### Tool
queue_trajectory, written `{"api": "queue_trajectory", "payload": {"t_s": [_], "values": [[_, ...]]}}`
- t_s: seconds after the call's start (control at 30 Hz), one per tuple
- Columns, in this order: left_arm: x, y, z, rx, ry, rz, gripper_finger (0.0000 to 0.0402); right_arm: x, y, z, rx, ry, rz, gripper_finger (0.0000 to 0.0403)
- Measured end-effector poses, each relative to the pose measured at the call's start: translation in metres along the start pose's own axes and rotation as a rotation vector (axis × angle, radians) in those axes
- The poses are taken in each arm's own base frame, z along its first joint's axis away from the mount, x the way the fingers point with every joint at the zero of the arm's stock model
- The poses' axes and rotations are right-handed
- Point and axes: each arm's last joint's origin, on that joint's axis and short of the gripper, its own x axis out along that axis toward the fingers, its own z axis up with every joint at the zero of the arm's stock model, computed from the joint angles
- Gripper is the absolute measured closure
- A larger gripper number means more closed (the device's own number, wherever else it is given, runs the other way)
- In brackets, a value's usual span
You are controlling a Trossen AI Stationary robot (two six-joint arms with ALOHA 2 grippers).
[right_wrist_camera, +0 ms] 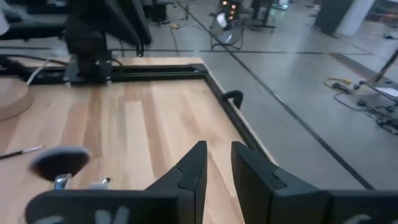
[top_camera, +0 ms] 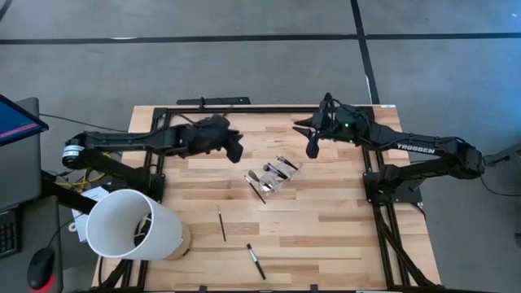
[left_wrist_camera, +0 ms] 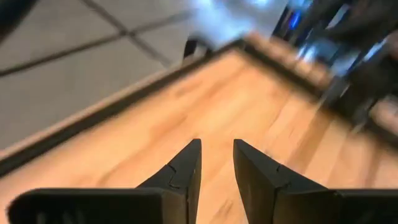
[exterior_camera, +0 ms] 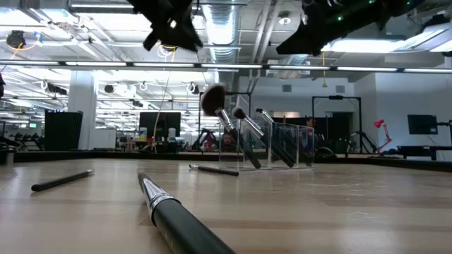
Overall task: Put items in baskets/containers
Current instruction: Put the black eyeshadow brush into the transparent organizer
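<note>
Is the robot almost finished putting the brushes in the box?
Partly. Several brushes already lean in the clear box. Neither the left gripper nor the right gripper holds anything; both hover near the table's far edge. Left to do: a thin stick, a dark brush, and one beside the box.

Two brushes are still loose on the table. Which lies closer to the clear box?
The thin one, lying lengthwise just below-left of the clear box. The other brush lies farther off, near the table's front edge.

Clear box (top_camera: 274, 177) mid-table holding several brushes (exterior_camera: 244, 134), tips leaning out. Thin stick (top_camera: 221, 223) and dark brush (top_camera: 256, 261) lie loose nearer the front edge.
</note>
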Motion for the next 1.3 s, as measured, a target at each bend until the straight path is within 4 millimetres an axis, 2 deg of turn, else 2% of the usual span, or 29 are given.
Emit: {"api": "queue_trajectory", "payload": {"t_s": [0.13, 0.3, 0.4, 0.5, 0.67, 0.9, 1.07, 1.3], "values": [[0.016, -0.004, -0.024, 0.089, 0.209, -0.016, 0.0311, 0.001, 0.005, -0.003, -0.021, 0.036, 0.032, 0.0337], [0.033, -0.016, -0.047, 0.345, 0.368, -0.155, 0.0311, -0.001, 0.010, -0.003, -0.050, 0.045, 0.051, 0.0337], [0.038, -0.019, -0.053, 0.465, 0.388, -0.182, 0.0311, -0.002, 0.012, -0.001, -0.054, 0.033, 0.058, 0.0337], [0.044, -0.013, -0.052, 0.521, 0.407, -0.220, 0.0311, -0.004, 0.016, -0.001, -0.058, 0.033, 0.071, 0.0337], [0.052, 0.005, -0.053, 0.577, 0.461, -0.372, 0.0311, -0.004, 0.022, 0.000, -0.066, 0.030, 0.098, 0.0337], [0.061, 0.033, -0.071, 0.653, 0.513, -0.487, 0.0308, -0.005, 0.026, -0.001, -0.072, 0.043, 0.118, 0.0337], [0.065, 0.031, -0.077, 0.707, 0.442, -0.543, 0.0288, -0.004, 0.026, -0.001, -0.071, 0.044, 0.116, 0.0337], [0.077, 0.025, -0.082, 0.765, 0.399, -0.541, 0.0232, -0.004, 0.028, -0.001, -0.066, 0.044, 0.119, 0.0337]]}}
